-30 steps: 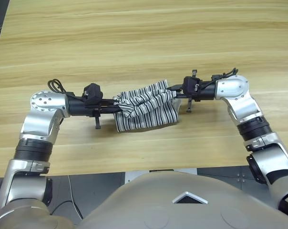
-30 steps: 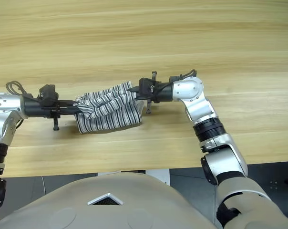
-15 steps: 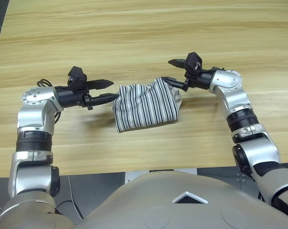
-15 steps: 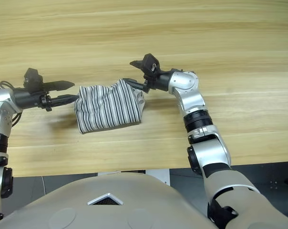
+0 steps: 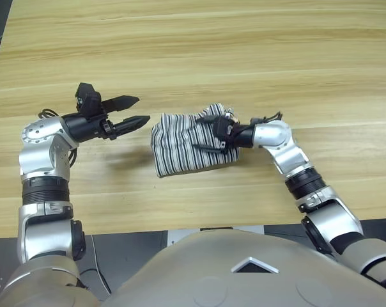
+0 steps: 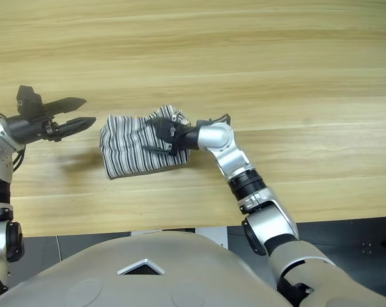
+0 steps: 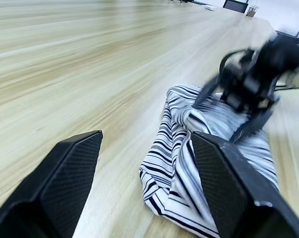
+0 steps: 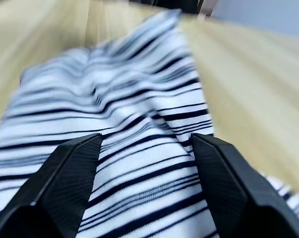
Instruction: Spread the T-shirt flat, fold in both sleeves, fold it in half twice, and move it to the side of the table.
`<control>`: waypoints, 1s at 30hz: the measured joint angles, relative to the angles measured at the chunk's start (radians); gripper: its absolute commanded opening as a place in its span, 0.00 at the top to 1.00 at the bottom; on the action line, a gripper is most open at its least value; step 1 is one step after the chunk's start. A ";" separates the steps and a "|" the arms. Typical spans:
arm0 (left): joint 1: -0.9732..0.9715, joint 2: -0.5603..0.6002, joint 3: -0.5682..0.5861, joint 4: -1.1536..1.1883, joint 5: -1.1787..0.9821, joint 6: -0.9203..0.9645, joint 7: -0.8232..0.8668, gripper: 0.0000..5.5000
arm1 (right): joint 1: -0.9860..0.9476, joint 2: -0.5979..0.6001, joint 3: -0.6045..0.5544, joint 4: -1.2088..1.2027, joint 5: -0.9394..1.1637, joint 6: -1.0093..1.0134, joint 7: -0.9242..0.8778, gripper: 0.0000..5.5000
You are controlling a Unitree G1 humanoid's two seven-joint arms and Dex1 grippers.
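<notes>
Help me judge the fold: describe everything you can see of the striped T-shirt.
Soft black-and-white striped fabric, the T-shirt is folded into a compact, roughly rectangular bundle on the wooden table near its front edge. Its top is wrinkled, bunched at the far right corner. The open right gripper sits over its right part; the open left gripper is apart, to its left.

My head stereo pair looks fwd and down over both arms onto the light wooden plank table (image 5: 244, 51) from well above. L and R eye share nearly the whole scene, R eye reaching a bit further to my right. Left wrist cam sits low by the tabletop. It looks out past my left gripper (image 5: 142, 109), between its black fingers (image 7: 65, 188), at the black-and-white striped folded T-shirt (image 7: 209, 148) and my right gripper (image 5: 202, 133), the same patch the head pair sees. Right wrist cam is v. close, facing the stripes.
</notes>
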 measured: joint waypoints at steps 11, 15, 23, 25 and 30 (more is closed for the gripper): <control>0.021 -0.255 0.161 0.085 0.023 -0.243 0.466 0.39 | -0.138 -0.147 -0.056 0.293 -0.099 -0.148 -0.386 0.40; -0.076 -0.366 0.217 0.250 0.067 -0.386 0.722 0.39 | -0.030 -0.362 -0.286 0.407 0.018 -0.152 -0.565 0.40; -0.239 -0.424 0.273 0.540 0.114 -0.604 0.941 0.39 | 0.052 -0.409 -0.503 0.609 0.030 -0.186 -1.068 0.40; -0.251 -0.448 0.259 0.550 0.138 -0.654 0.957 0.39 | 0.078 -0.409 -0.521 0.596 0.010 -0.215 -1.157 0.40; -0.271 -0.504 0.200 0.617 0.238 -0.758 1.016 0.39 | 0.181 -0.436 -0.559 0.399 -0.167 -0.329 -1.495 0.40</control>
